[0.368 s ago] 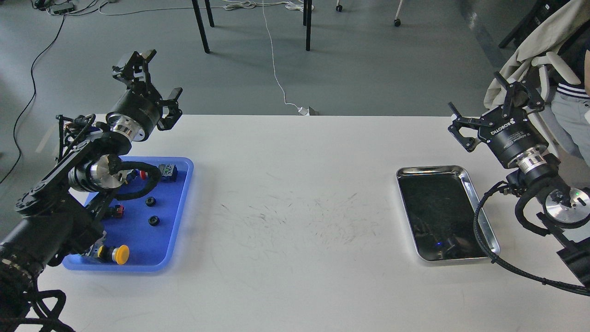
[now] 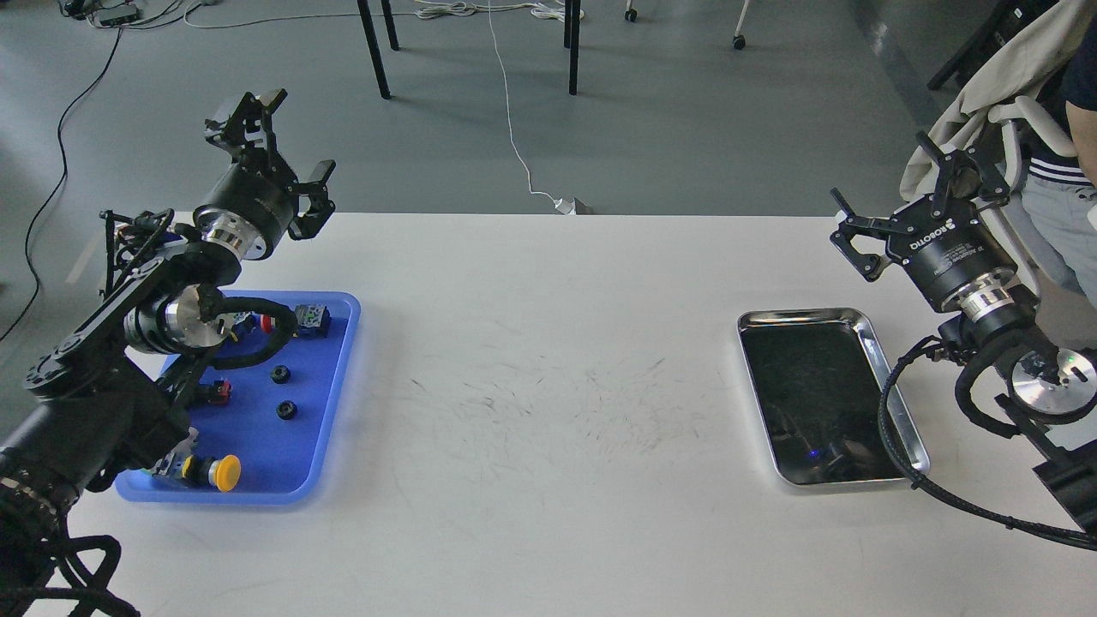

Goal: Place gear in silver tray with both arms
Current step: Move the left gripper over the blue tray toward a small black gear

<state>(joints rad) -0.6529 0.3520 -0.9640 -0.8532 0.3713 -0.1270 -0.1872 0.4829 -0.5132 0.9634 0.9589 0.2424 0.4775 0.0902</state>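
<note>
Two small black gears point(image 2: 280, 374) point(image 2: 286, 410) lie in the blue tray point(image 2: 283, 467) at the left of the white table. The silver tray point(image 2: 874, 338) sits at the right, its dark mirror-like bottom bare. My left gripper point(image 2: 272, 146) is raised over the table's far left edge, behind the blue tray, open and holding nothing. My right gripper point(image 2: 913, 201) hangs above the table's far right, just behind and right of the silver tray, open and holding nothing.
The blue tray also holds a yellow push button point(image 2: 224, 472), a red-capped part point(image 2: 266, 324) and other small parts. A person in light trousers sits on a chair at the far right. Chair legs point(image 2: 374, 47) and cables lie on the floor beyond.
</note>
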